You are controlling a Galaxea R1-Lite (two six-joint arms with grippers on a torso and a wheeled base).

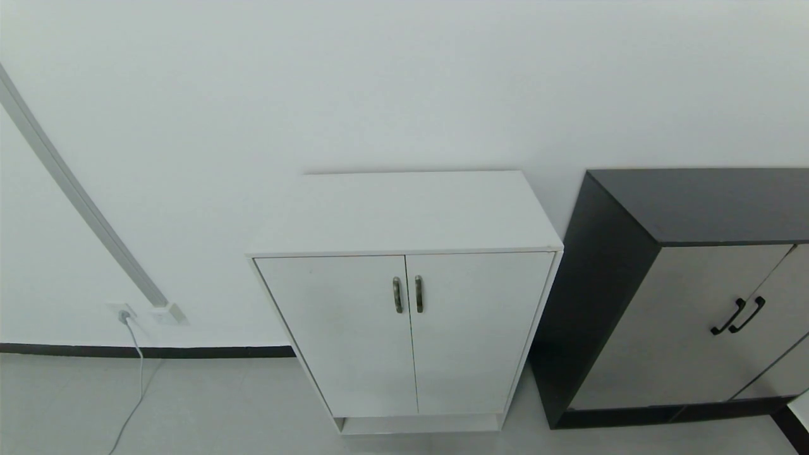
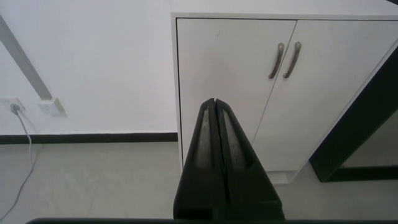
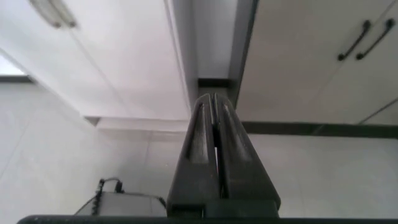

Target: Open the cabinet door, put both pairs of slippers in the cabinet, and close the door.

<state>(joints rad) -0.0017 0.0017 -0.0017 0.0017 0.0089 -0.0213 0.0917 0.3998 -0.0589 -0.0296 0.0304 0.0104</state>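
Before the smooth white cabinet (image 1: 404, 215), the tapered black left gripper (image 2: 215, 103) and right gripper (image 3: 214, 98) are each closed.

Matte black left end effector (image 2: 215, 102) and right end effector (image 3: 215, 98) (both long wedges, narrow-tipped)

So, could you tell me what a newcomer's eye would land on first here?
A white two-door cabinet stands shut against the wall. A black-sided cabinet with grey doors stands close on its right. Both the left hand and the right hand are shut.
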